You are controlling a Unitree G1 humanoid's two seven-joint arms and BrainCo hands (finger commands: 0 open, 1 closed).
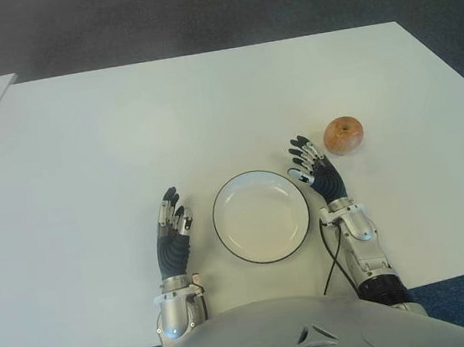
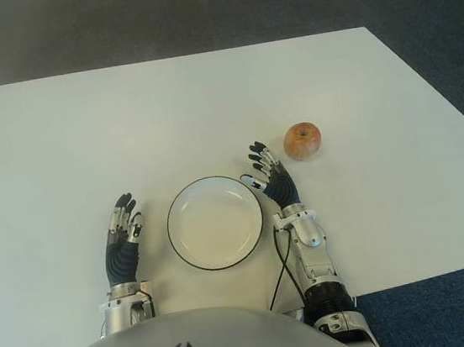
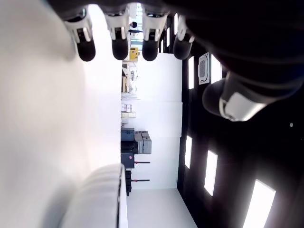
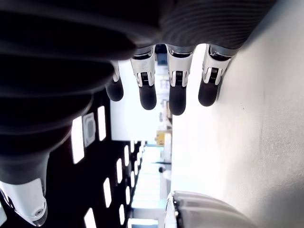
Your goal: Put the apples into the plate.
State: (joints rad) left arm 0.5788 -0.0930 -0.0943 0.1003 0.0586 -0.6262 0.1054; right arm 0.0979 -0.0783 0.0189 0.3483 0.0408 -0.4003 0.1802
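A smooth white table [image 1: 125,127] stands on dark grey carpet [image 1: 195,9], and on it sits a round, shallow white plate [image 1: 261,216] with a thin dark rim, nothing in it. A single reddish-yellow apple [image 1: 343,135] lies on the table to the right of the plate and a little farther back. The right hand [image 1: 314,168] shows between plate and apple and the left hand [image 1: 172,228] just left of the plate, both with dark ribbed fingers extended and holding nothing.

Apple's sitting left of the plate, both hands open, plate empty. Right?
Not quite. The apple sits to the right of the plate, just beyond the right hand, as the left eye view shows. The rest holds: the left hand and right hand are open, and the plate is empty.
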